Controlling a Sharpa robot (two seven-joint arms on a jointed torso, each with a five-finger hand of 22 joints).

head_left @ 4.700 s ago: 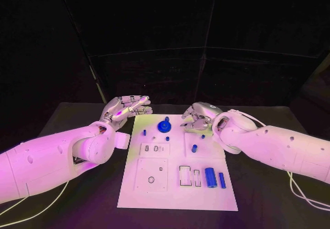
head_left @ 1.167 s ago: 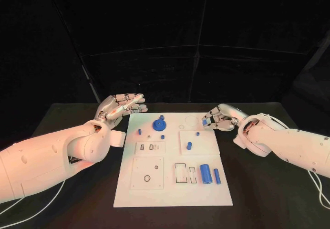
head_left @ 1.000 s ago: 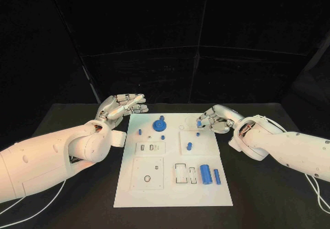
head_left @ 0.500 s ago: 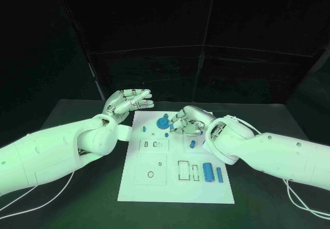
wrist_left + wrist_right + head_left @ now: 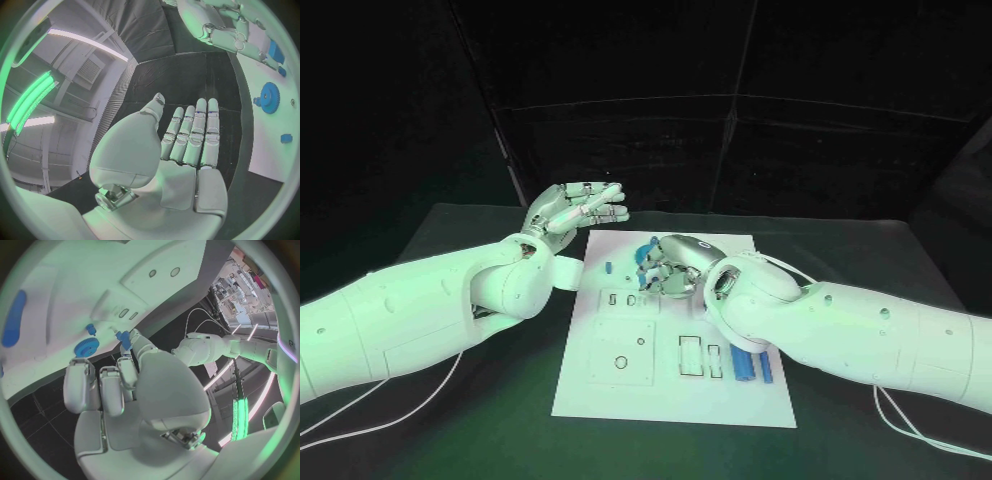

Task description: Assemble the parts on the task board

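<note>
**Right hand now over the upper board with a blue part**

Since the frames a second ago, your right hand (image 5: 672, 268) has travelled from the board's far right corner inward, and it now sits over the upper middle of the task board (image 5: 675, 400), just beside the blue gear (image 5: 648, 252). Look at the right wrist view: a small blue part (image 5: 124, 339) is pinched at the fingertips (image 5: 133, 335), with the other fingers curled alongside. That part hangs well above the white plate, near the gear (image 5: 85, 346) and a small blue peg (image 5: 91, 329).

Your left hand (image 5: 574, 210) has stayed where it was, raised off the board's far left corner, palm up, fingers straight and side by side, holding nothing. The left wrist view shows the same flat palm (image 5: 187, 145) with the gear (image 5: 269, 97) and another small blue piece (image 5: 286, 138) on the board beyond it.

Lower on the board, a thick blue cylinder (image 5: 741, 365) and a thinner blue rod (image 5: 764, 367) lie side by side near the right edge, partly covered by your right arm. A small blue piece (image 5: 607, 268) rests left of the gear.
</note>
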